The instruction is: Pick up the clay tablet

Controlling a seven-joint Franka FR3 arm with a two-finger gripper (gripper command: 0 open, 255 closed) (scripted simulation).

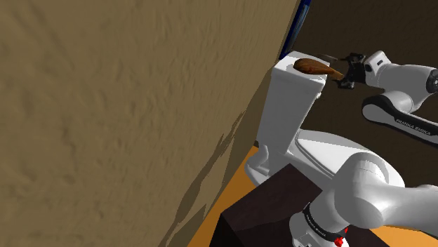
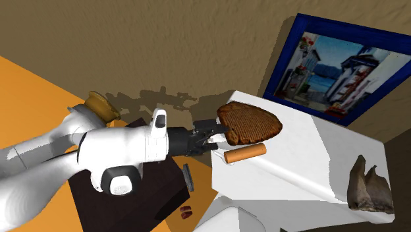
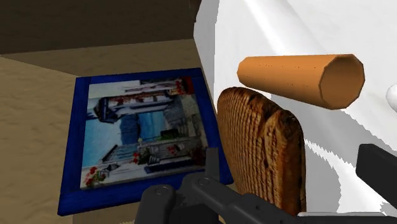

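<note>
The black two-finger gripper (image 2: 213,135) is held open, astride the near edge of the brown ridged clay tablet (image 2: 249,122), which lies on the white toilet tank lid (image 2: 309,155). The tablet is judged stiff and brittle, so this thin edge should be gripped gently.

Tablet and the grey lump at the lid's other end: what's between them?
Nothing: the second exterior view shows bare white lid from the tablet to the grey lump. The orange cylinder lies beside the tablet, off that line.
</note>
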